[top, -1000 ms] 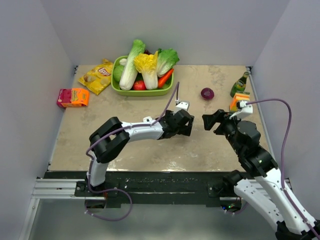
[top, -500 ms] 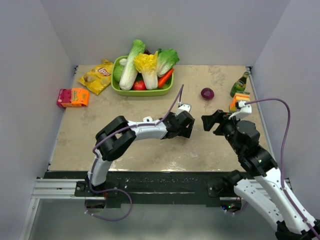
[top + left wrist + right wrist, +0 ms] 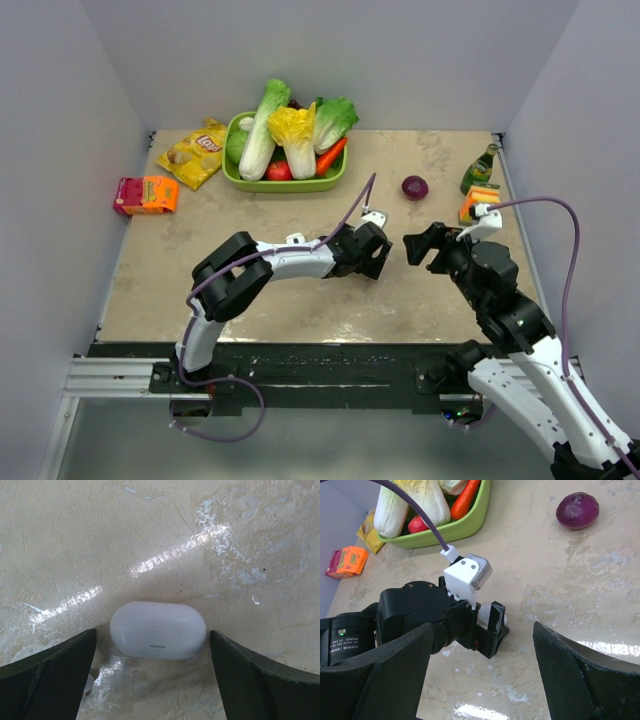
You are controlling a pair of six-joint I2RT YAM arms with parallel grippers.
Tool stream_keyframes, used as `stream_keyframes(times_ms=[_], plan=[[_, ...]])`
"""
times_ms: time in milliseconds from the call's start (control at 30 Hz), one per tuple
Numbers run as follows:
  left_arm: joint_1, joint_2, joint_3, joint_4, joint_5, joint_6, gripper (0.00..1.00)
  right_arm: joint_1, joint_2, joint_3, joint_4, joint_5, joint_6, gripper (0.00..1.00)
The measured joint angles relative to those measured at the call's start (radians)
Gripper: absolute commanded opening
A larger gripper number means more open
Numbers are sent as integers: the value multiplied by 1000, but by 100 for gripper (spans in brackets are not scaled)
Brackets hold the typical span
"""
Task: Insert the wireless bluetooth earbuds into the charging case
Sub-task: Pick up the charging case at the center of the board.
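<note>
The charging case lies flat on the bench with its lid shut. It sits between the spread fingers of the left claw, which is released around it with a gap on either side. Just beside the case, at the edge of one finger, a small white rounded bit peeks out, but too little shows to name it. The right claw hangs to the right of the case, near it, released and empty, with its fingers turned toward the case. Well behind the case sit a green tray of vegetables and a purple onion.
</note>
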Motion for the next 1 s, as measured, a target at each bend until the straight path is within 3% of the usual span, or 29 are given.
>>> stream_keyframes(times_ms=[400, 1000], plan=[[13, -1, -3, 10, 55, 86, 87, 0, -10, 0, -11, 0, 2, 85], [13, 0, -4, 8, 38, 83, 88, 0, -11, -13, -13, 1, 4, 85]])
